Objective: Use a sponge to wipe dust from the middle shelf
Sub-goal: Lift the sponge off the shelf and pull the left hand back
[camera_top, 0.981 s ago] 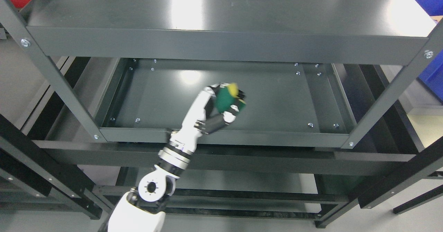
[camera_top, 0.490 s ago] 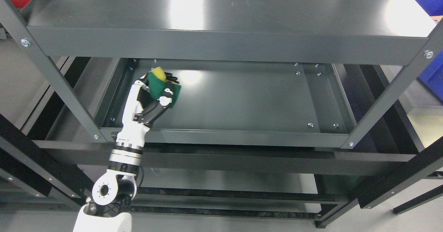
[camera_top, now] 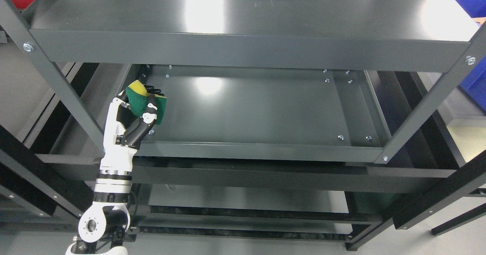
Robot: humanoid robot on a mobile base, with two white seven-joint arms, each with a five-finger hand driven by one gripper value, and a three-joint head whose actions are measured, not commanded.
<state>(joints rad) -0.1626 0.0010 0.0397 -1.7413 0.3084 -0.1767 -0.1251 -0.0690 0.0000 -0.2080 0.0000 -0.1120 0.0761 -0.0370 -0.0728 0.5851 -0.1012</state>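
Sponge (camera_top: 146, 100) sits gripped in left hand (camera_top: 133, 114) over middle shelf (camera_top: 250, 106).

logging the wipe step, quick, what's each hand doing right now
Left hand: closed on the green and yellow sponge, at the left end of the dark grey metal middle shelf.
Right hand: not in view.

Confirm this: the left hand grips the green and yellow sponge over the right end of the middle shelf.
Not quite. The head view shows the left hand gripping the green and yellow sponge over the left end of the middle shelf, close to its left wall, not the right end. The rest of the statement holds.
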